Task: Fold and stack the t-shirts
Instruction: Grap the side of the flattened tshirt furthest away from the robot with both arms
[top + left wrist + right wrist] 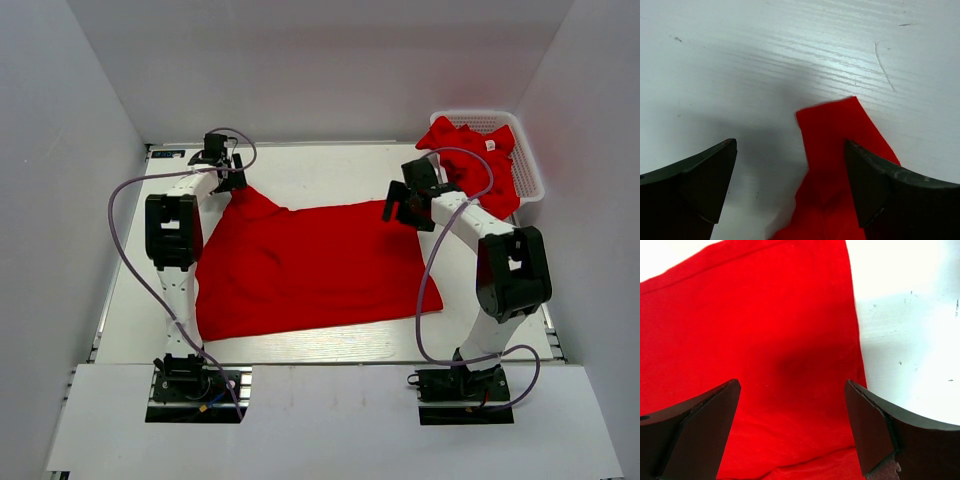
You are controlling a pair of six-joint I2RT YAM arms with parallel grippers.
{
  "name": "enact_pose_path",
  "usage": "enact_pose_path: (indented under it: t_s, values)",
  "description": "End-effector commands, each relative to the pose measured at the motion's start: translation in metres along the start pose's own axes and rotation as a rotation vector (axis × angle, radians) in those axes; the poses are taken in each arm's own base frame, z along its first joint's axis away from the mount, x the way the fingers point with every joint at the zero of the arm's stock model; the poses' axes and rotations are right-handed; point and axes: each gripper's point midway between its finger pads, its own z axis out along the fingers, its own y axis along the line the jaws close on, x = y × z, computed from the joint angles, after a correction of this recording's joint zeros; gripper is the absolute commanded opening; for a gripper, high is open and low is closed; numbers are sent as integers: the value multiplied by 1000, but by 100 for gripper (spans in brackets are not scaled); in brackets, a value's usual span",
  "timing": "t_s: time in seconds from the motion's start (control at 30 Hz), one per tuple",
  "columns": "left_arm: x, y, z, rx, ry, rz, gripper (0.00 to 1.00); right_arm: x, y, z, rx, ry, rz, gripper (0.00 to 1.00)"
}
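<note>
Left gripper [790, 145], right gripper [792, 382] agape, empty, above t-shirt [310, 265] on white table [300, 170] between white walls [300, 60]

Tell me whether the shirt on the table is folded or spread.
Spread: the shirt lies flat and wide across the table, one corner drawn out to a point. No compact fold shows.

Bright even overhead light, soft shadows, table [790, 55] glare, blurred wrist foregrounds.

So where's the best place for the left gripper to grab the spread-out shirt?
Probably the pointed far-left corner of the spread shirt: it juts out flat onto the table. Come down from above with the open left gripper, fingers either side of the tip.
</note>
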Motion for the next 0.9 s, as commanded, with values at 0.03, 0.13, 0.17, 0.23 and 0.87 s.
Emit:
enact_pose_path:
  t_s: [0.03,0.13,0.17,0.23,0.87]
  values:
    - [-12,-4,2,20,-31,25,96,-13,1,-1,-4,-17,13,90]
    - [-7,-4,6,17,-19,40,89,-10,-2,2,-2,-4,15,90]
    - [2,-3,11,14,0,43,85,-9,-1,2,-5,-1,14,90]
    - [3,-3,13,15,-7,42,80,-6,-2,4,-5,9,16,90]
    - [-3,-13,10,69,-11,40,5,4,-9,17,19,46,23,90]
